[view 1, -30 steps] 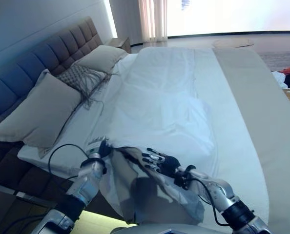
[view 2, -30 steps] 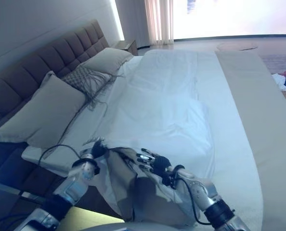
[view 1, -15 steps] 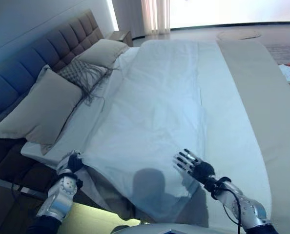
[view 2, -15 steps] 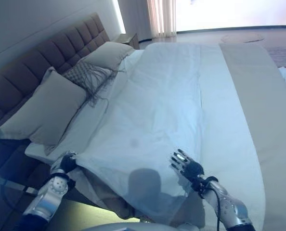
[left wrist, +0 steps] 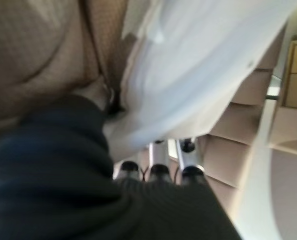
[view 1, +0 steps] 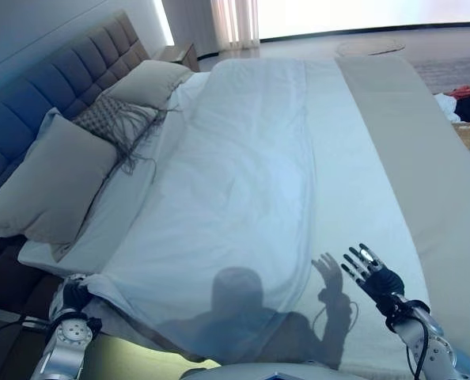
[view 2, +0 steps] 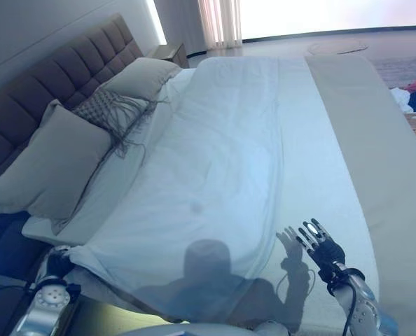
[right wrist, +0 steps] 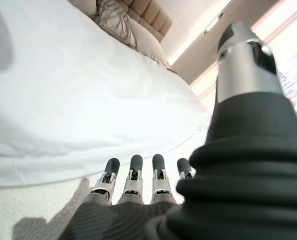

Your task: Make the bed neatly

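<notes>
1. The left hand (view 1: 71,298) sits at the bed's near left corner, fingers curled into the hem of the white duvet (view 1: 235,182).
2. The duvet runs lengthwise from the near edge toward the far end, pillows (view 1: 49,186) along the headboard (view 1: 37,99) at left.
3. The right hand (view 1: 371,273) hovers over the bare sheet (view 1: 354,190) beside the duvet's right edge, fingers spread, holding nothing.

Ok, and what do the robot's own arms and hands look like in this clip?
Both arms are silver-grey metal. The right hand has silver fingers with dark tips, and a dark ribbed cover over its back and wrist. The left hand shows the same dark cover above a round silver forearm joint.
</notes>
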